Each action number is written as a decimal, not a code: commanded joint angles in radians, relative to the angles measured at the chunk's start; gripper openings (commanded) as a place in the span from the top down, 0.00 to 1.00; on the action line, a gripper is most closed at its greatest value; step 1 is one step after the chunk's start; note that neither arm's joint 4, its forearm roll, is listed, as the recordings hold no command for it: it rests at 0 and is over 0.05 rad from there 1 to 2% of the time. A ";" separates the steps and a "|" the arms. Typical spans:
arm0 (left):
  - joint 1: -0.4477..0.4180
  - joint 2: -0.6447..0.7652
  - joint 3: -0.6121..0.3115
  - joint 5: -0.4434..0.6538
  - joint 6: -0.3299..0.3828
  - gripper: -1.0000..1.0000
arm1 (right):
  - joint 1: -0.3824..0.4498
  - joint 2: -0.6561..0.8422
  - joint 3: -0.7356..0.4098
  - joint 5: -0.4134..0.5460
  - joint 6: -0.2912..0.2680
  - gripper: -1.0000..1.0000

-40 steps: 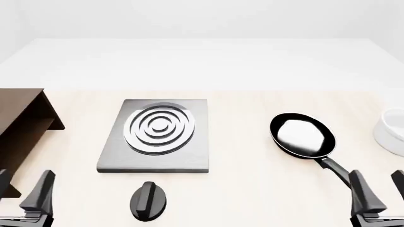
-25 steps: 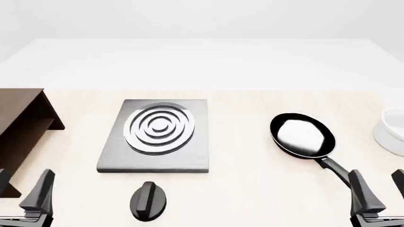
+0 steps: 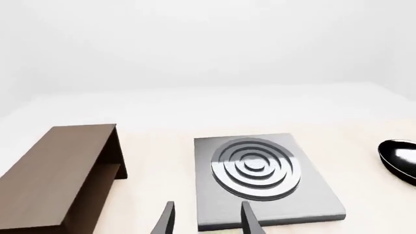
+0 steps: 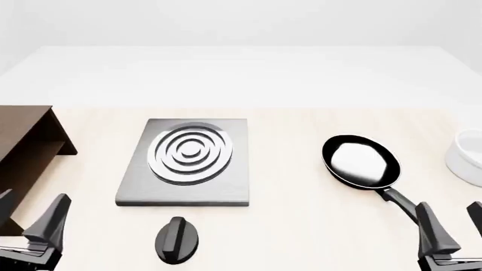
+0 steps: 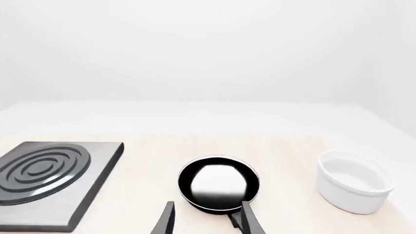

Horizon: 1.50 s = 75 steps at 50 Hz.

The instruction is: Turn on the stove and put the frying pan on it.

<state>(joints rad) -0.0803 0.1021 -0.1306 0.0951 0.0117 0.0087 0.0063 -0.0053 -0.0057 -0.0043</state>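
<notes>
The stove (image 4: 150, 189) is a flat grey plate with a ringed burner (image 4: 189, 152) at centre-left. Its black knob (image 4: 177, 240) lies apart on the table, just in front of the plate. The black frying pan (image 4: 360, 161) sits on the table to the right, and its handle (image 4: 398, 199) runs toward my right gripper (image 4: 455, 228). That gripper is open and empty, over the handle's end. My left gripper (image 4: 26, 217) is open and empty at the front left. The stove also shows in the left wrist view (image 3: 312, 195), and the pan in the right wrist view (image 5: 219, 183).
A dark brown wooden cabinet (image 4: 26, 141) stands at the left edge, close beside my left gripper. A white bowl (image 4: 467, 155) sits at the right edge, beyond the pan. The knob is hidden from both wrist views.
</notes>
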 commanded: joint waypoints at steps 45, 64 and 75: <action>-0.491 0.288 -0.212 0.526 -0.065 0.00 | 0.005 -0.001 0.001 0.006 0.026 0.00; -0.567 0.474 -0.097 0.296 -0.069 0.00 | 0.005 -0.003 0.001 0.008 0.028 0.00; -0.627 0.627 -0.047 0.117 -0.098 0.00 | 0.006 -0.003 0.002 0.009 0.029 0.00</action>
<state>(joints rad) -0.6592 0.6176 -0.2189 0.3389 -0.0670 0.0154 0.0057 -0.0044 -0.0002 0.0202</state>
